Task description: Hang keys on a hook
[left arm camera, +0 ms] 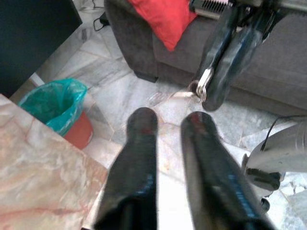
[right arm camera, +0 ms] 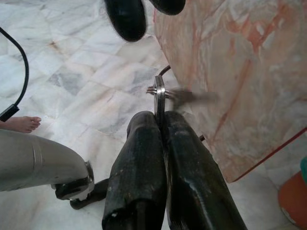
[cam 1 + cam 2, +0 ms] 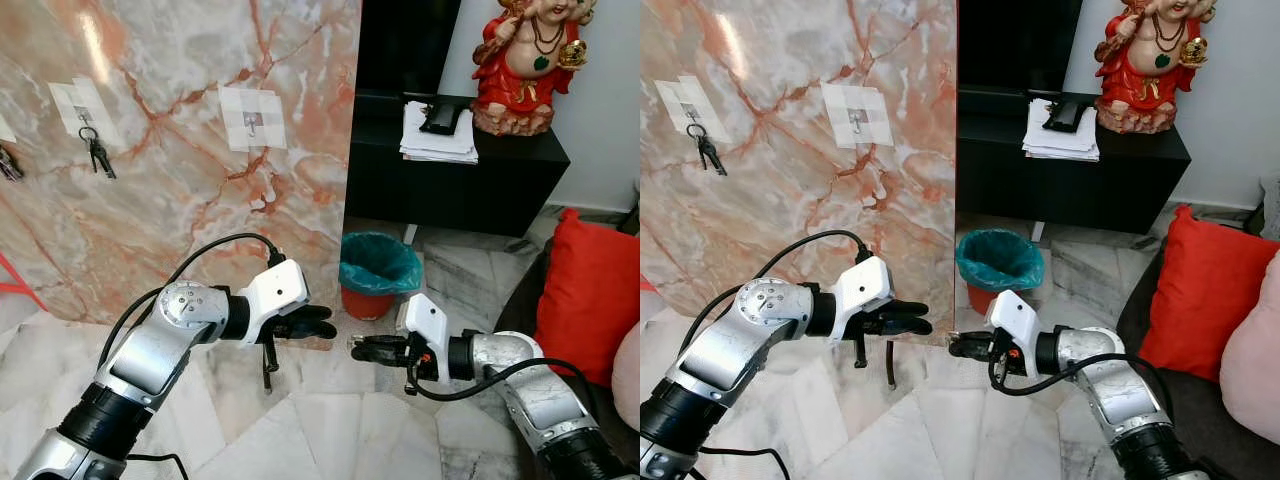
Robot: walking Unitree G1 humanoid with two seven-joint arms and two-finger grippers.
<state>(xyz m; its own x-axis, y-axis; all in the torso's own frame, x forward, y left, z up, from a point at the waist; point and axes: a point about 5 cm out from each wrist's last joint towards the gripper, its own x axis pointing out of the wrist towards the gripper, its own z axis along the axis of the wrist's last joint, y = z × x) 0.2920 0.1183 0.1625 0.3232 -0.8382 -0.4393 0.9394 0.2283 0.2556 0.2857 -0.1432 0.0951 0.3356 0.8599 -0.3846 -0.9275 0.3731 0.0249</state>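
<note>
My right gripper (image 3: pixel 358 348) is shut on a silver key ring (image 2: pixel 159 96), with a blurred key hanging off the ring toward the marble wall. My left gripper (image 3: pixel 325 325) is open, and its fingertips (image 2: pixel 127 19) point at the right gripper from a short gap away. From the left wrist, the key ring (image 1: pixel 201 88) sits just beyond my left gripper (image 1: pixel 170 124). On the marble wall (image 3: pixel 180 200), a bare hook (image 3: pixel 253 120) sits on a white patch. Further left, another hook (image 3: pixel 88 130) carries dark keys.
A red bin with a teal liner (image 3: pixel 378 265) stands by the wall's corner. Behind it a black cabinet (image 3: pixel 450 180) holds papers and a red statue (image 3: pixel 525 60). A red cushion (image 3: pixel 590 290) lies on the sofa at right. A person's bare foot (image 2: pixel 21 123) is on the floor.
</note>
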